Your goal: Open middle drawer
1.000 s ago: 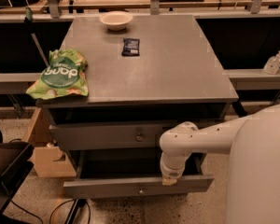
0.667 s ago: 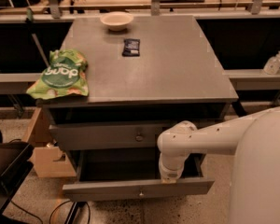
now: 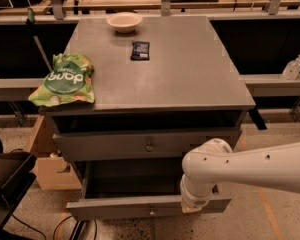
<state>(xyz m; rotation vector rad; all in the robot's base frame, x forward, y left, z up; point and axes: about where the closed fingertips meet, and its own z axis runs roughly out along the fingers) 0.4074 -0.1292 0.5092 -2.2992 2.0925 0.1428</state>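
The middle drawer (image 3: 115,210) stands pulled well out, with the gripper (image 3: 194,207) at its front edge, though I cannot tell its grip.

tool (image 3: 195,205) at pulled-out middle drawer (image 3: 120,209) front, arm (image 3: 250,166) crossing right side, left side free

We see the middle drawer (image 3: 120,209), grey and shallow with a small round centre knob, pulled well out of the cabinet so its dark inside shows. The end effector (image 3: 195,207) sits at its front edge, right of the knob.
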